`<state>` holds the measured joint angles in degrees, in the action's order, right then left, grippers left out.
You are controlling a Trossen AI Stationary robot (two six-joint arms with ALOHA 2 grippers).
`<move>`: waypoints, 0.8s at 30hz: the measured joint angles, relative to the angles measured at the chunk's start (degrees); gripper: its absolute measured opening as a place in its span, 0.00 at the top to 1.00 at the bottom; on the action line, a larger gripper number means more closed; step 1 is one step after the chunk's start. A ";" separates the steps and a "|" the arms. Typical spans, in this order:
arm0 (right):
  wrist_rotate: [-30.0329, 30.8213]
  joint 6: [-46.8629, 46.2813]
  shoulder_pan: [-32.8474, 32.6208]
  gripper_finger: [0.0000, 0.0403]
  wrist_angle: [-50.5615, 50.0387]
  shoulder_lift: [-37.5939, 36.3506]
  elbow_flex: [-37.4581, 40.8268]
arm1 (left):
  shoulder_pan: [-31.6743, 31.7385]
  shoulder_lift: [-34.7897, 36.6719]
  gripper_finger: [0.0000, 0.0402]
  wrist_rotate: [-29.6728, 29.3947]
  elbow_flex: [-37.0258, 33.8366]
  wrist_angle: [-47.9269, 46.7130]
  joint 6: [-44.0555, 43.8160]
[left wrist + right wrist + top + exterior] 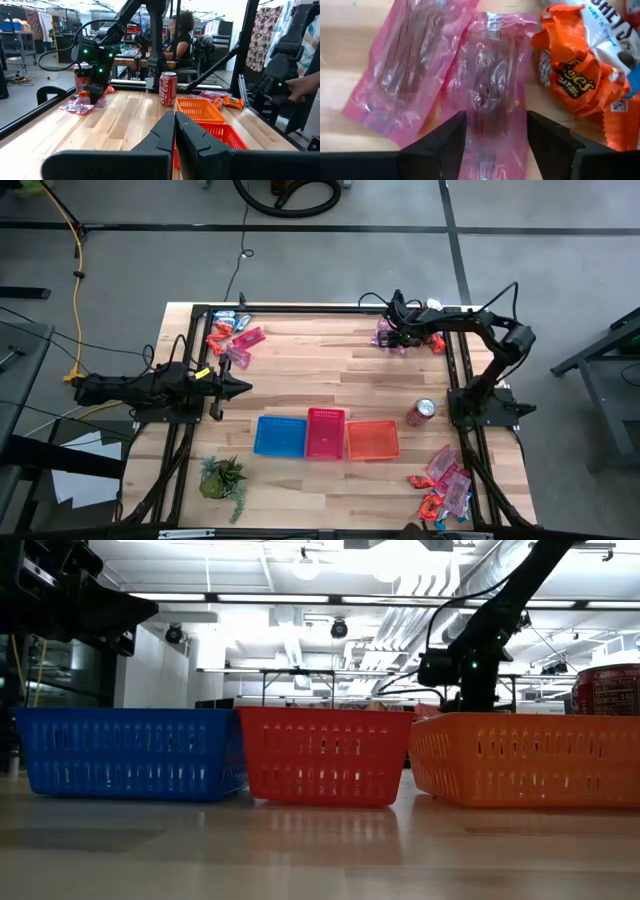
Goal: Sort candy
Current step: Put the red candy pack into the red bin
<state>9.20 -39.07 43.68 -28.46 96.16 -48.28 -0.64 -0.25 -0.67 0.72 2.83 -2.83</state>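
Observation:
Candy lies in three heaps: far left [232,338], far right [390,340] and near right [445,485]. My right gripper [496,132] hangs open over the far-right heap, pointing steeply down, one finger on each side of a pink packet [492,85]. A second pink packet [405,65] lies beside it, and an orange packet [570,80] lies on its other side. In the left wrist view the right gripper [94,94] stands at the pink packets [75,106]. My left gripper [245,387] waits shut and level at the table's left, touching nothing. My right gripper comes at the pink packet [490,115] from above, with its open fingers [447,137] astride the packet's width. The packet lies flat on the table. I cannot tell whether the fingertips touch it.
A blue basket [280,435], a red basket [325,432] and an orange basket [373,440] stand in a row near the table's middle front. A red soda can [421,412] stands right of them. A small green plant [222,478] sits near left. A person sits beyond the table [177,35].

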 joint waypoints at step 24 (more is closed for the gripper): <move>-26.66 19.71 -31.99 1.00 5.88 -34.69 0.38 | 0.00 0.00 1.00 0.01 0.00 -0.01 0.00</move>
<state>-17.46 -19.36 11.69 -22.58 61.47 -47.90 -0.64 -0.25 -0.67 0.72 2.82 -2.83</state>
